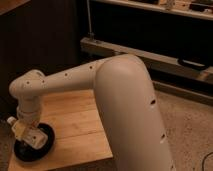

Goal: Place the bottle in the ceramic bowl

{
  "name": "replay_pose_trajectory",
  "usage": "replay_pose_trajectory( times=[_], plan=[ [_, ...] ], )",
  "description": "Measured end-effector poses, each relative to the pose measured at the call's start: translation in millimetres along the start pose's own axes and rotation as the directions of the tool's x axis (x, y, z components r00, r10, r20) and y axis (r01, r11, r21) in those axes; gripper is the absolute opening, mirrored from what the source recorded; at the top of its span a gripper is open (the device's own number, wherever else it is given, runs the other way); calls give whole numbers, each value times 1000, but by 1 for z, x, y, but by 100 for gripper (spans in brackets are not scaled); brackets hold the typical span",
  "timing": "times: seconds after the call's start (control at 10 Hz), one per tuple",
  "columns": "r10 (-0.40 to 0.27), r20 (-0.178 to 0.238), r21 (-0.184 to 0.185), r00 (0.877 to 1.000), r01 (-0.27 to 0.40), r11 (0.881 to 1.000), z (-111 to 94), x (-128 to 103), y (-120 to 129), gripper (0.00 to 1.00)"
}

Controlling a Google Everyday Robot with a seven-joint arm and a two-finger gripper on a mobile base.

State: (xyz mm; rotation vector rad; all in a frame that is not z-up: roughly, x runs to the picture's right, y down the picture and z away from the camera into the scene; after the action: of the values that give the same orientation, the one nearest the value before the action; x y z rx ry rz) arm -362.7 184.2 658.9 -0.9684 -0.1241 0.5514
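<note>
The dark round ceramic bowl (41, 145) sits at the front left corner of the wooden table (75, 120). My gripper (27, 136) hangs from the white arm right over the bowl's left part. It is shut on the small pale bottle (16, 127), which lies tilted in the fingers, its white cap end pointing up and to the left, past the bowl's rim. The bottle's lower end is hidden by the gripper. I cannot tell whether the bottle touches the bowl.
The big white arm (125, 110) covers the table's right side. Behind stand a dark wall and a low metal shelf rail (150, 57). Speckled floor (190, 130) lies to the right.
</note>
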Motion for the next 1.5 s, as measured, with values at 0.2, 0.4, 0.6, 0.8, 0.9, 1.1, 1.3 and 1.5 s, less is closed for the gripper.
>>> replay_pose_trajectory(
  times=[0.2, 0.4, 0.6, 0.8, 0.9, 1.1, 1.3, 1.5],
  plan=[
    [-37, 59, -24, 998, 38, 999, 8, -4, 9, 15],
    [-49, 114, -31, 992, 53, 998, 13, -11, 1, 35],
    [-35, 167, -26, 985, 39, 999, 13, -17, -26, 56],
    [-6, 202, -24, 979, 11, 1000, 12, -23, -53, 74],
    [-4, 203, -25, 979, 9, 1000, 12, -23, -55, 77],
    [-5, 202, -26, 979, 11, 1000, 13, -24, -54, 77],
    [-5, 202, -26, 979, 10, 1000, 13, -23, -54, 77],
    [-5, 201, -26, 980, 11, 1000, 13, -24, -54, 77]
  ],
)
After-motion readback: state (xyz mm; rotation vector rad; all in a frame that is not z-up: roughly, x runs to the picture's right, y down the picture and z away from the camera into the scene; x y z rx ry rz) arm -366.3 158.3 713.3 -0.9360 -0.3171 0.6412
